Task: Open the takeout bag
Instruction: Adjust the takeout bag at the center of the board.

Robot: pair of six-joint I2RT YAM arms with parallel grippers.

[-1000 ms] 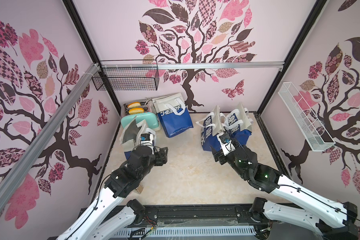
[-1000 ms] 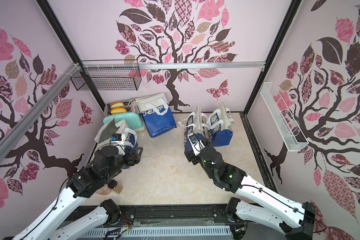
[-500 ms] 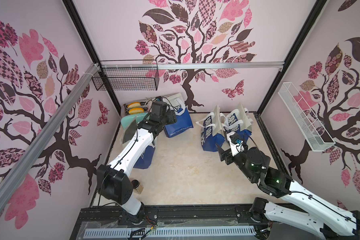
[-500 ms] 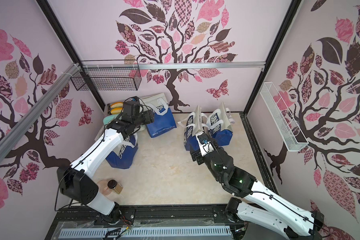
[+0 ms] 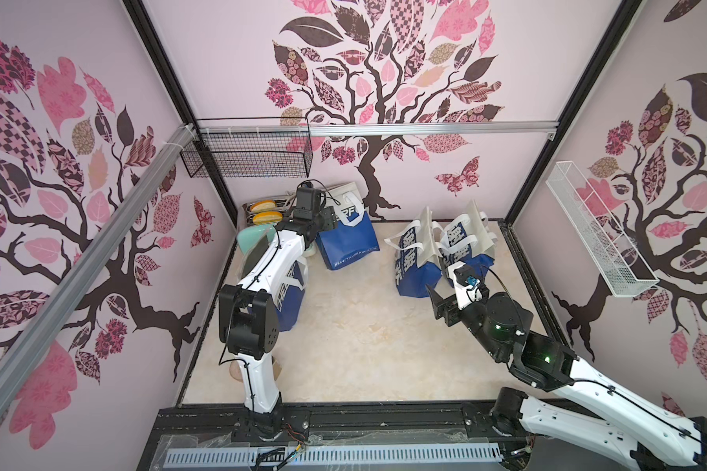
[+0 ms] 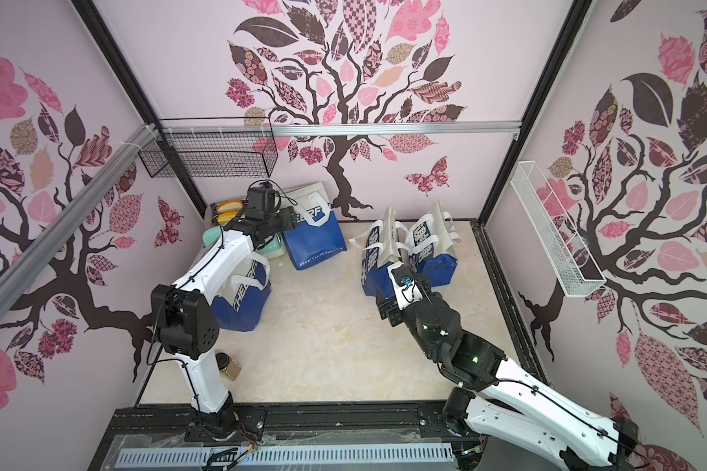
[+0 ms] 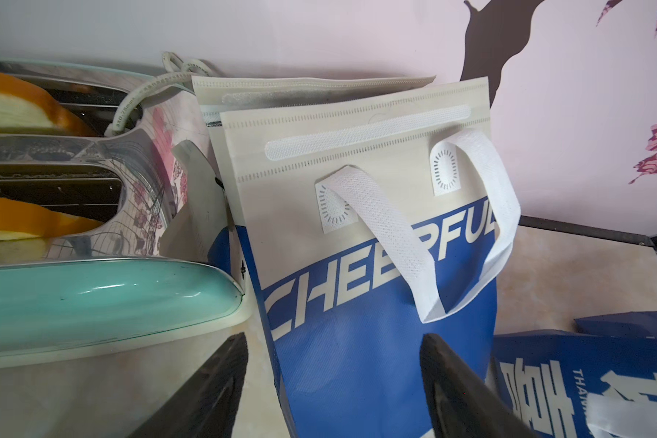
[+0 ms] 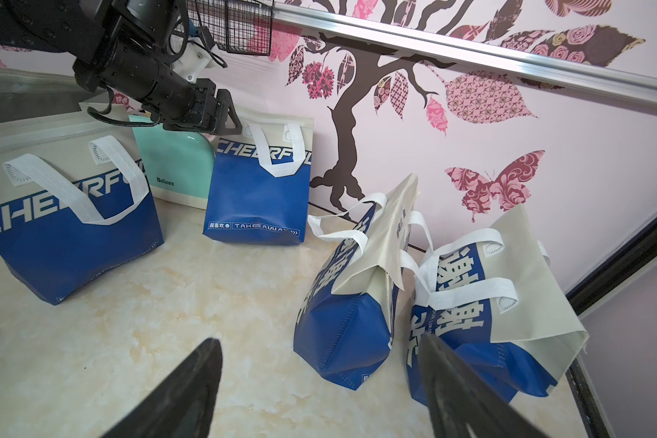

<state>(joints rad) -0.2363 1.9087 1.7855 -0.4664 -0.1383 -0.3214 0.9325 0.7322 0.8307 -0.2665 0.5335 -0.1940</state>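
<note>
Since a second ago the left arm has swung off the near-left bag and stretched out to the far bag, while the right arm has barely moved in front of the two right bags. That far bag stands at the far left of the table, leaning on the back wall, just beside the toaster. Its white handle droops over the blue front, and in the left wrist view its back panel shows above the front one. The left gripper hovers before the bag's upper left corner, jaws apart and holding nothing; whether a tip touches the fabric I cannot tell. The right gripper hangs over the table near the right bags, jaws wide apart and empty. Two bread slices sit in the toaster's slots. The near-left bag stands upright under the left arm, handle hanging down its front.
</note>
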